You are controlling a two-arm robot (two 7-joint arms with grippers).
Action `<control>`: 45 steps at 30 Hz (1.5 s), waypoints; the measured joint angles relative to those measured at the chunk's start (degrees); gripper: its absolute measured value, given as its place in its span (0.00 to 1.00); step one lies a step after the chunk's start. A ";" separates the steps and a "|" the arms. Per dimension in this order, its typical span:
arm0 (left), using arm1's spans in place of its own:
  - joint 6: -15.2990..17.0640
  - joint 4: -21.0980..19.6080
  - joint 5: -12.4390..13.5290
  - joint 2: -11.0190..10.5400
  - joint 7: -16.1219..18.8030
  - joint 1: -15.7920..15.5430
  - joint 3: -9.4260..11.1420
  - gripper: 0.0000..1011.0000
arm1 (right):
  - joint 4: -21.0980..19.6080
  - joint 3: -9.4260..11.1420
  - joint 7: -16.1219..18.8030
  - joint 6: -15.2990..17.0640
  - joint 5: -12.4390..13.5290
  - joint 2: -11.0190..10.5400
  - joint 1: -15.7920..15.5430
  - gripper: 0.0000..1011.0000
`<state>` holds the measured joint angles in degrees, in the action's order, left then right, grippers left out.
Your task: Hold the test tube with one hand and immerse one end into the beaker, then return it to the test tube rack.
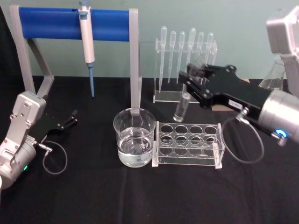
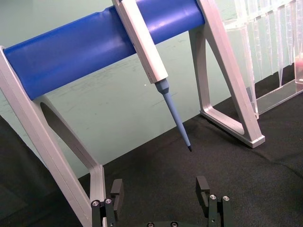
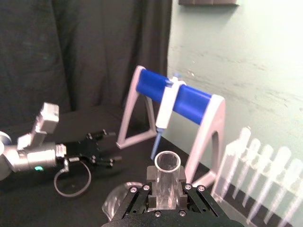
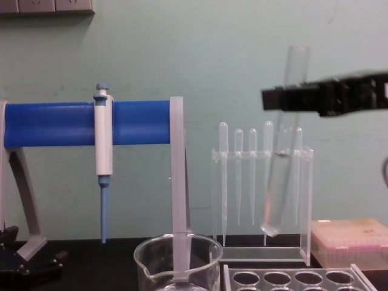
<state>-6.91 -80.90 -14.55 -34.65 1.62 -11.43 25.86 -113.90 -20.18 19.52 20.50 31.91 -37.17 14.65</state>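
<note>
The right black flat-jawed gripper (image 1: 192, 79) on its silver wrist is clenched around the long clear glass test tube (image 4: 282, 142), held in the air above the clear plastic rack with round holes (image 1: 188, 143) that sits mid-bench. The tube hangs slightly tilted, open rim up and round closed bottom down, well clear of the rack. The wide clear glass beaker (image 1: 134, 143), partly filled with clear liquid, stands just beside the rack's left end, apart from the tube. The left black gripper (image 1: 65, 122) rests near the bench's left edge, its jaws spread with nothing between them, below the white-and-blue pipette (image 1: 87, 44) hanging on the blue-barred stand (image 1: 56, 23).
</note>
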 joint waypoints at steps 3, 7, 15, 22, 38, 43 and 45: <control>0.00 0.00 0.00 0.00 0.00 0.00 0.00 0.99 | -0.47 0.73 -0.50 -0.53 -0.02 -0.90 -1.68 0.23; 0.00 0.00 0.00 0.00 0.00 0.00 0.00 0.99 | -0.44 1.43 -1.17 -0.79 -0.03 -1.42 -3.64 0.23; 0.00 0.00 0.00 0.00 0.00 0.00 0.00 0.99 | 2.28 0.46 -1.89 -0.92 -1.18 -0.07 -3.60 0.23; 0.00 0.00 0.00 0.00 0.00 0.00 0.00 0.99 | 4.86 -0.66 -1.93 -0.71 -2.49 1.58 -2.43 0.23; 0.00 0.00 0.00 0.00 0.00 0.00 0.00 0.99 | 7.59 -1.39 -1.57 -0.49 -3.87 4.19 -2.33 0.23; 0.00 0.00 0.00 0.00 0.00 0.00 0.00 0.99 | 8.01 -1.40 -1.43 -0.54 -4.25 4.51 -2.54 0.23; 0.00 0.00 0.00 0.00 0.00 0.00 0.00 0.99 | 8.18 -1.45 -1.41 -0.55 -4.40 4.60 -2.62 0.23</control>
<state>-6.91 -80.90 -14.55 -34.65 1.62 -11.43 25.86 -105.72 -21.63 18.12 19.95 27.51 -32.57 12.04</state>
